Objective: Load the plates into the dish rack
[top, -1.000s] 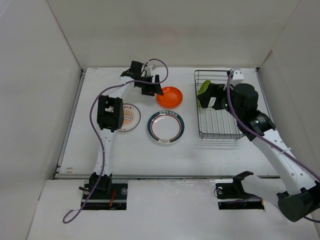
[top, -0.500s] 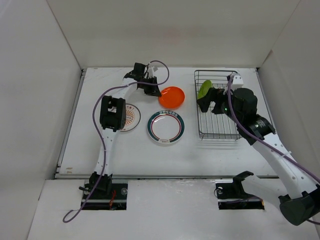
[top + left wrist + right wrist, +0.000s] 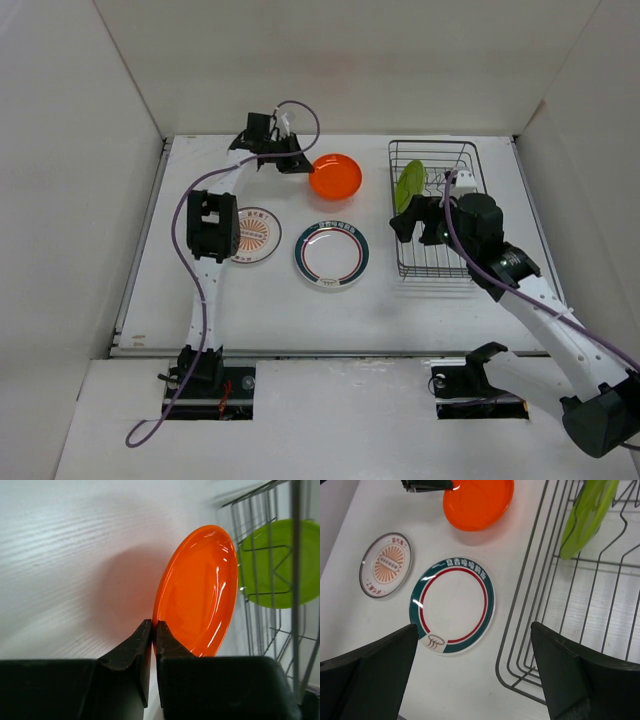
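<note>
My left gripper is shut on the left rim of the orange plate, which is tilted up off the table at the back. The lime green plate stands on edge in the dish rack at the right. My right gripper hangs open and empty over the rack's left edge. The teal-rimmed plate and the sunburst plate lie flat on the table; the left arm partly covers the sunburst plate.
White walls stand close along the back and both sides of the table. The left arm's purple cable loops above its wrist. The rack's wire wall is just right of the orange plate.
The left gripper has closed on the orange plate's rim and tipped it up, shifting it slightly back. The right gripper has drawn back from the green plate toward the near side, still open.
</note>
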